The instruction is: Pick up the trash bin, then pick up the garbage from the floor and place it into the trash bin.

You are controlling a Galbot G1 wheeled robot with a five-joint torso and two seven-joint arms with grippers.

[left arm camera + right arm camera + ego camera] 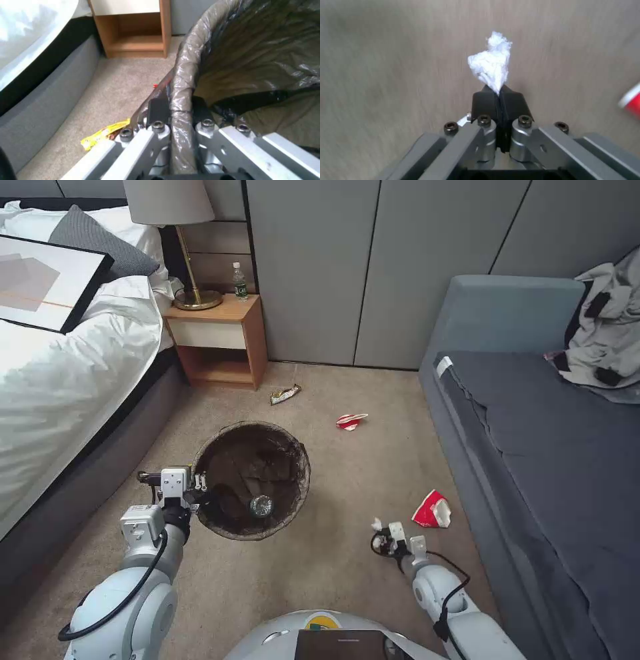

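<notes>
Beige carpet (333, 553) runs between a bed at nine o'clock and a grey sofa at three. In the head view the left gripper (199, 488) pinches the nine-o'clock rim of the trash bin (252, 480), its dark liner holding a clear bottle (261, 506). The right gripper (381, 540) sits at five o'clock of the bin, with a crushed red cup (431, 511) just beside it; another red scrap (351, 421) and a wrapper (285, 394) lie toward twelve.

From the left wrist, the fingers (158, 110) are clenched across the bagged rim, one outside, one inside (slick film, so the hold could creep).

From the right wrist, the fingers (485, 103) are closed tight on a wad of crumpled white paper (491, 63), gripped by its lower tip above the carpet. Paper this light and soft should crush rather than slip; a pinch on any fold looks enough.
</notes>
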